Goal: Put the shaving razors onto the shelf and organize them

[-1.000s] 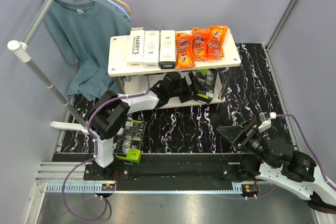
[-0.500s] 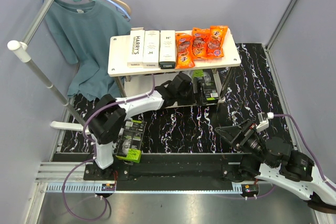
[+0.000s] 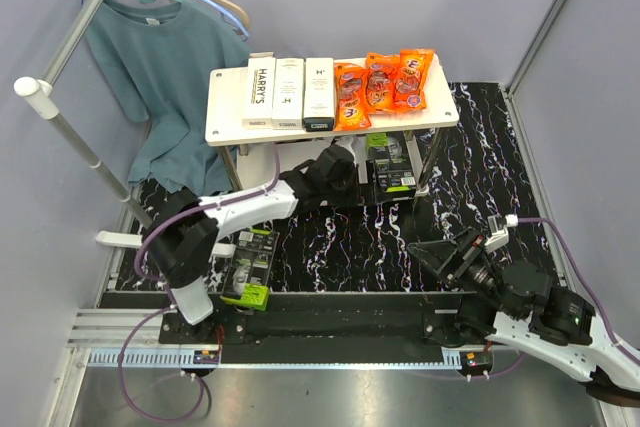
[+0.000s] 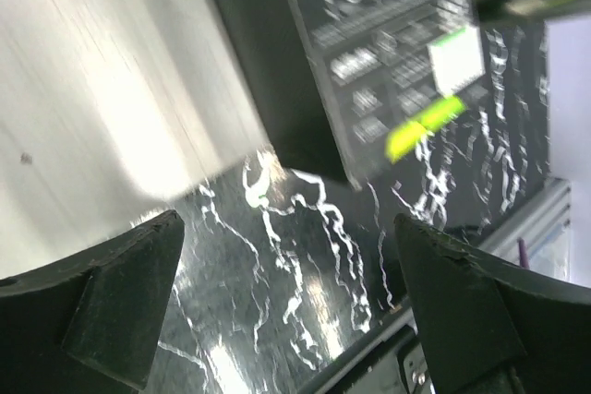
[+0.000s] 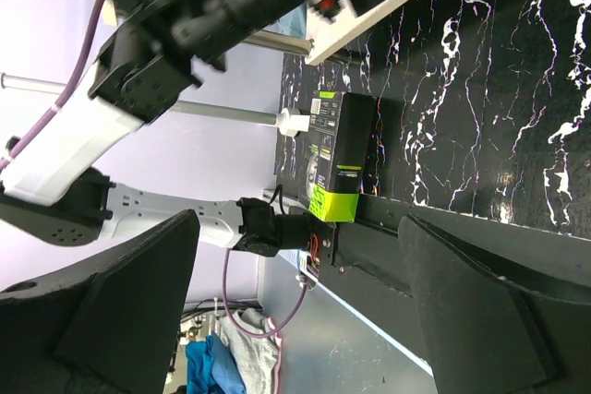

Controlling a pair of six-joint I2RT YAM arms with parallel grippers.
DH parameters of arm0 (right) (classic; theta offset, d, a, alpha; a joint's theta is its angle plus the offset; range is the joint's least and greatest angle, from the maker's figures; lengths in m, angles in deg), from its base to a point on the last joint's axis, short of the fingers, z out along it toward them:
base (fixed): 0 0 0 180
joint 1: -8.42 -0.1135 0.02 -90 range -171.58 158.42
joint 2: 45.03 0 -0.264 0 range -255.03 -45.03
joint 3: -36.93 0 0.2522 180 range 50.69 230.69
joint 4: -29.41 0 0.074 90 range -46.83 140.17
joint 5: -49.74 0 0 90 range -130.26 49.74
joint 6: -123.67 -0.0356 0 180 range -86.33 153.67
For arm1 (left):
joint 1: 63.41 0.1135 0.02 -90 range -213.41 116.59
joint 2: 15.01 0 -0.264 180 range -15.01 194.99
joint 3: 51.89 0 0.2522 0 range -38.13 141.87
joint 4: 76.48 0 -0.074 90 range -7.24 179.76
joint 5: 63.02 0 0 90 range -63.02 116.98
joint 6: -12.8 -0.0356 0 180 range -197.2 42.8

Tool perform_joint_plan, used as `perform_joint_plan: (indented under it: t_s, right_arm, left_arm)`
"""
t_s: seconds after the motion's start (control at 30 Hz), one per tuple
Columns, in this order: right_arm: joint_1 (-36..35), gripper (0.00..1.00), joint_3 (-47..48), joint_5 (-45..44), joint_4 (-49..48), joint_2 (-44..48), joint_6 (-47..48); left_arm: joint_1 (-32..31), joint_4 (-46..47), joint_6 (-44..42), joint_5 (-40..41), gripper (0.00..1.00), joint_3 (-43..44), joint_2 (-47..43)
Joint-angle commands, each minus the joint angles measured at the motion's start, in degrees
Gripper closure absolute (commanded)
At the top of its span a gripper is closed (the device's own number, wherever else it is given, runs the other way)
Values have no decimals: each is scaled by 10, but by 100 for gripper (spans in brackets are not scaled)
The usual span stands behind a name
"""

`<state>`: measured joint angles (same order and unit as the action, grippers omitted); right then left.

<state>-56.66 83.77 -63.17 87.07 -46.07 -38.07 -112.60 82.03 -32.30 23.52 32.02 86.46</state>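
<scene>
Three slim white razor boxes (image 3: 288, 93) lay side by side on the top board of the pale two-tier shelf (image 3: 225, 107), left of shiny orange snack packets (image 3: 384, 80). One black lime-labelled razor box (image 3: 392, 165) sat on the lower board. A second black razor box (image 3: 248, 267) lay on the marbled black surface (image 3: 350, 242), near left. The left fingers (image 4: 120, 292) and right fingers (image 5: 120, 302) were spread apart, empty.

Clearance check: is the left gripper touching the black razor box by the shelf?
Apart. Left wrist view: left gripper open, marbled mat visible between its fingertips and the black razor box.
</scene>
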Motion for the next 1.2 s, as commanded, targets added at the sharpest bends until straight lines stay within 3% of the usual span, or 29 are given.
perform_joint_plan:
  t_s: [0.0,0.23,0.43,0.73,0.97,1.17]
  right_arm:
    - [2,0,-11,2,-26,2,-7]
    - [2,0,-44,15,-58,2,-18]
    - [1,0,-93,41,-104,-12,-45]
    - [1,0,-136,94,-233,-129,-48]
    - [2,0,-98,108,-230,-236,-32]
    - [1,0,-94,125,-274,-300,-31]
  left_arm:
    - [-24,37,-38,22,1,-24,-111]
    - [-88,10,-14,78,1,-121,-257]
    - [-90,-33,59,88,1,-245,-410]
    - [-83,-278,75,188,1,-291,-607]
    - [-47,-370,90,172,1,-305,-684]
    - [40,-404,41,110,1,-296,-669]
